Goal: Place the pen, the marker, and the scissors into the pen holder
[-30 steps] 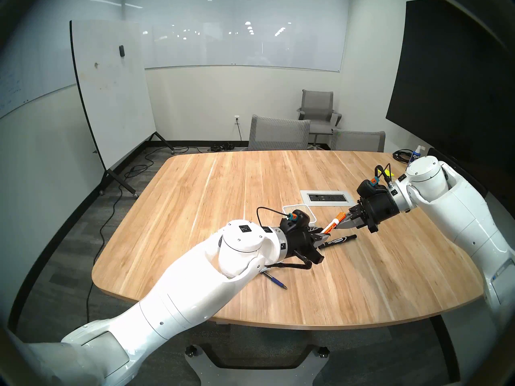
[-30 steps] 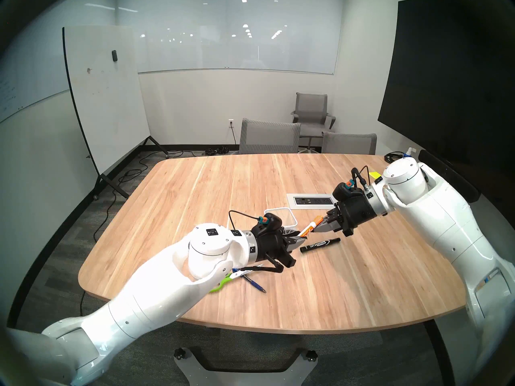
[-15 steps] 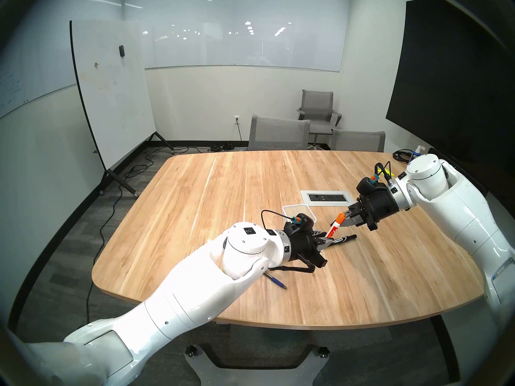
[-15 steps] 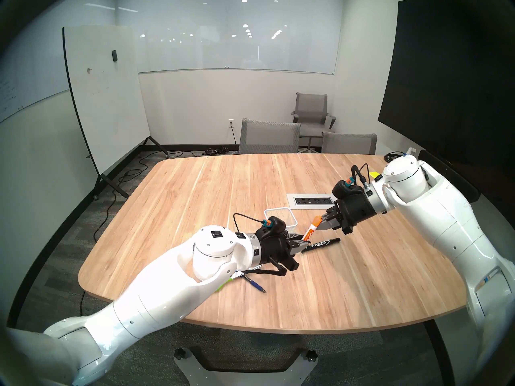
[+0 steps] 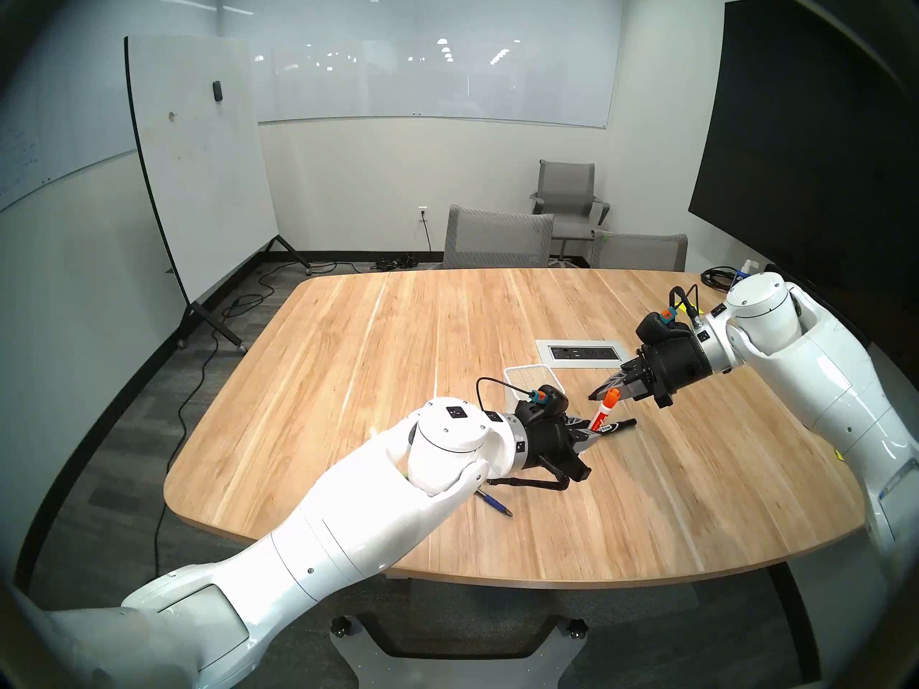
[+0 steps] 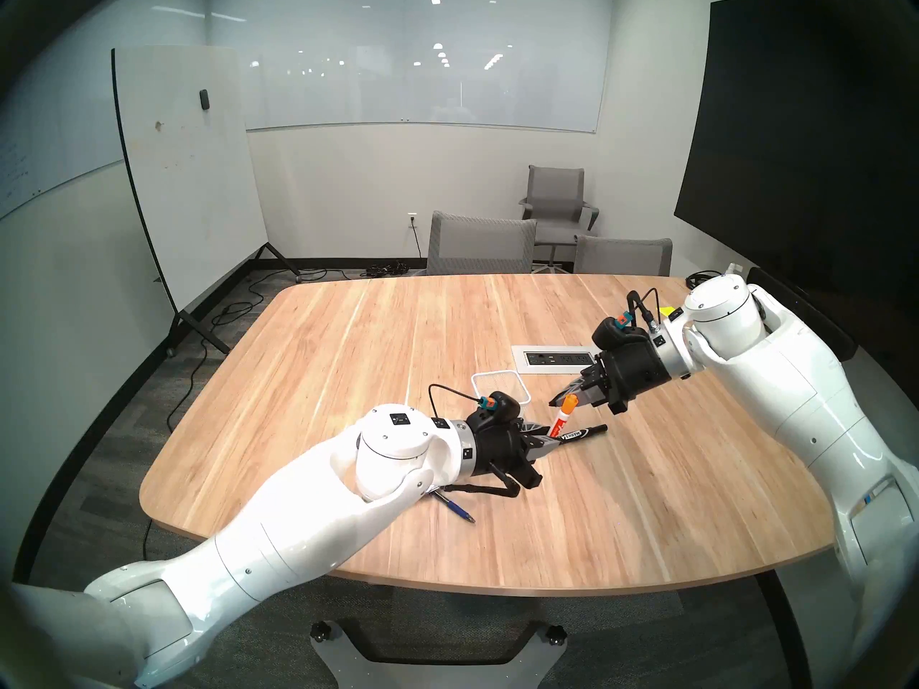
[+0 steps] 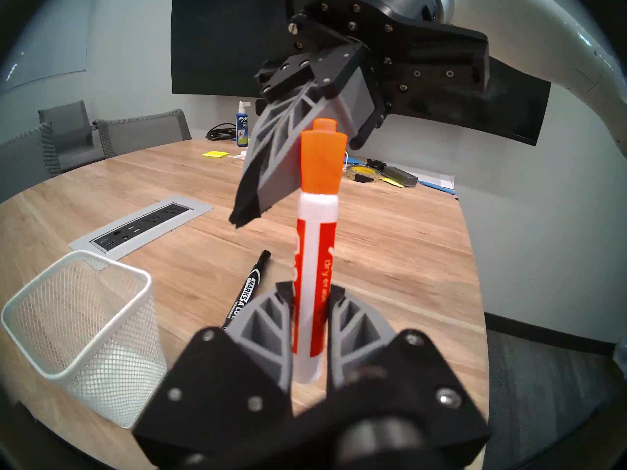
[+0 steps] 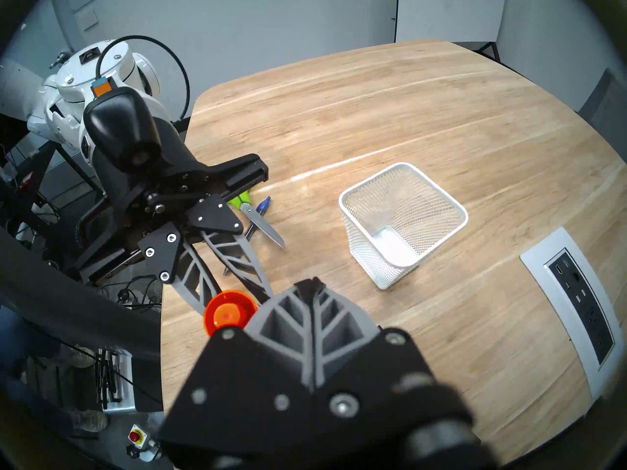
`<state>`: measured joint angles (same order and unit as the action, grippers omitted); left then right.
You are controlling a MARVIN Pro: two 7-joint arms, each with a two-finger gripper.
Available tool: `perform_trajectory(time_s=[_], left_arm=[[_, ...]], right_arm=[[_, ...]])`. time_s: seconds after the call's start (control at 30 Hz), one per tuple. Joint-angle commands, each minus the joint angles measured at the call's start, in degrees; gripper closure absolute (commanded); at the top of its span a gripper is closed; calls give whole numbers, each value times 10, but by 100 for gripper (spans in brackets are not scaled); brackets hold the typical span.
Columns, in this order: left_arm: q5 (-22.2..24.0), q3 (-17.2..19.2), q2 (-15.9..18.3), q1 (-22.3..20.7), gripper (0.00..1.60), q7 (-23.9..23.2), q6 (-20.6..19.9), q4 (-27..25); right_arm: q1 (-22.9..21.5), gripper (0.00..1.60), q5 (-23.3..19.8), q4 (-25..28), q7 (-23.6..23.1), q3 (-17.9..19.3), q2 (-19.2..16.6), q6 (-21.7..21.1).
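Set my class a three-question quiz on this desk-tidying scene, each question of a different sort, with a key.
1. True or false: the pen holder has nothing in it.
2. Which tool grips the orange marker? A the left; B the right; C neither.
3. Fill in: right by the pen on the table lie the ____.
Key: 1 true. 2 A, the left tool. 3 scissors.
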<state>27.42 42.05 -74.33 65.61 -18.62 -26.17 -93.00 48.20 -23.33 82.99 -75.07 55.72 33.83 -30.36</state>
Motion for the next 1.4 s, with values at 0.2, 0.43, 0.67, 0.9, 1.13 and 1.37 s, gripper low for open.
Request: perform_trajectory(time_s=[0.2,0.43,0.67,0.9,1.13,1.37], left_arm=[[2,12,-9,-5,160,12,4,-22],[5,12,-10,-9,160,14,3,-19],[8,10,-14,-14,160,14,5,-8],[10,9,-17,-17,160,13,6,-3],[11,24,14,12,160,31,3,-51],[3,36,46,35,160,54,7,-98]], right_arm=[[-18,160,-8,-9,-33,-6,-2,7],[-15,160,-16,3,-35,-5,-10,7],[-15,160,-22,7,-35,-5,-15,7],[-17,160,-24,2,-35,-7,-15,9],[-28,160,-11,-34,-32,-17,-8,19],[-27,159,-6,-48,-31,-11,-20,50]])
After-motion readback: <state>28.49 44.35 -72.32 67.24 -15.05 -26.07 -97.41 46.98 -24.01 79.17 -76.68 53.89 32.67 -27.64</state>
